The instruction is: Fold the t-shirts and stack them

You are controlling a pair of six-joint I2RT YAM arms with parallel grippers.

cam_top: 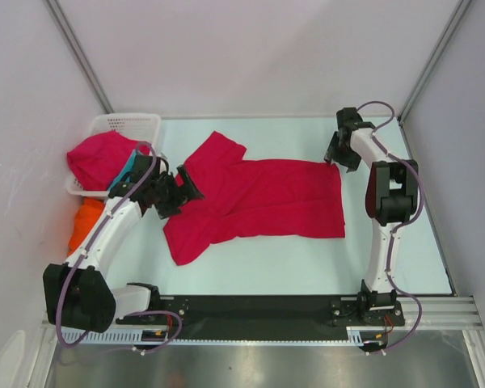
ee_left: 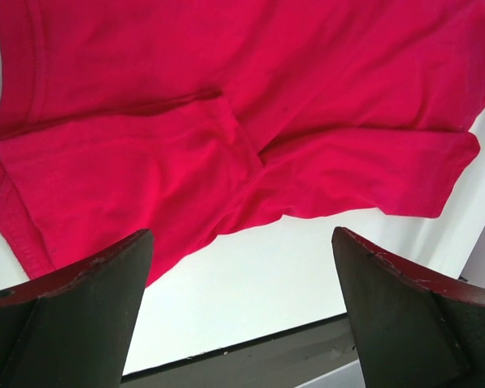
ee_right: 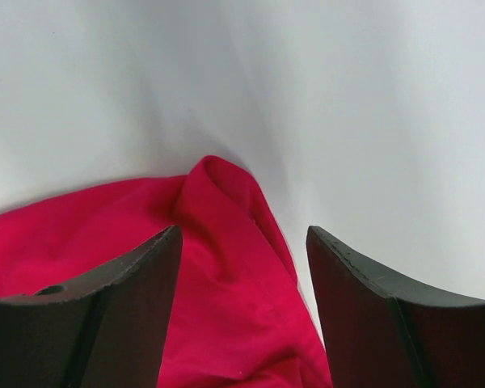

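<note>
A crimson-red t-shirt (cam_top: 259, 202) lies spread across the middle of the white table (cam_top: 307, 259), with one sleeve towards the back and one towards the near left. My left gripper (cam_top: 186, 186) hovers open over its left end. In the left wrist view the shirt (ee_left: 226, 121) lies ahead of the open left gripper (ee_left: 241, 234), nothing between the jaws. My right gripper (cam_top: 337, 155) stands open over the shirt's back right corner. In the right wrist view that raised corner of the red t-shirt (ee_right: 222, 259) lies between the spread jaws of the right gripper (ee_right: 242, 230), ungripped. A second red t-shirt (cam_top: 101, 158), a teal one (cam_top: 130, 167) and an orange one (cam_top: 85, 222) are heaped at the left.
A white lattice basket (cam_top: 133, 125) stands at the back left corner, with the heap of shirts spilling out of it. White walls close in on the left, back and right. A black rail (cam_top: 259, 307) runs along the near edge.
</note>
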